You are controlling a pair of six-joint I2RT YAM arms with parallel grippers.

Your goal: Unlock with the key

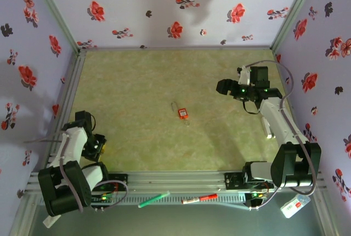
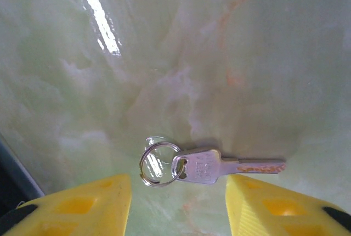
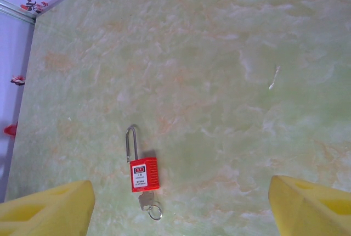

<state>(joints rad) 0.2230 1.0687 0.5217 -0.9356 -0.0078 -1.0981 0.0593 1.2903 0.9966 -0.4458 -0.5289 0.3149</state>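
On near rail (image 1: 175, 191), green pen (image 1: 154, 200) and red marker (image 1: 199, 198), well apart from padlock (image 1: 181, 113)

Padlock (image 1: 181, 113) lies flat in the middle of the table (image 1: 137, 82), with a key (image 3: 147, 200) touching its near end. The left gripper (image 2: 178, 192) is at the padlock's near-left, a second key (image 2: 211, 166) flat on the table just ahead of its fingertips (image 2: 109, 195) — the right gripper (image 1: 225, 86) sits to the padlock's far right. A pen (image 1: 153, 200) and a marker (image 1: 199, 198) lie by the rail (image 1: 175, 180), nearer than the padlock.
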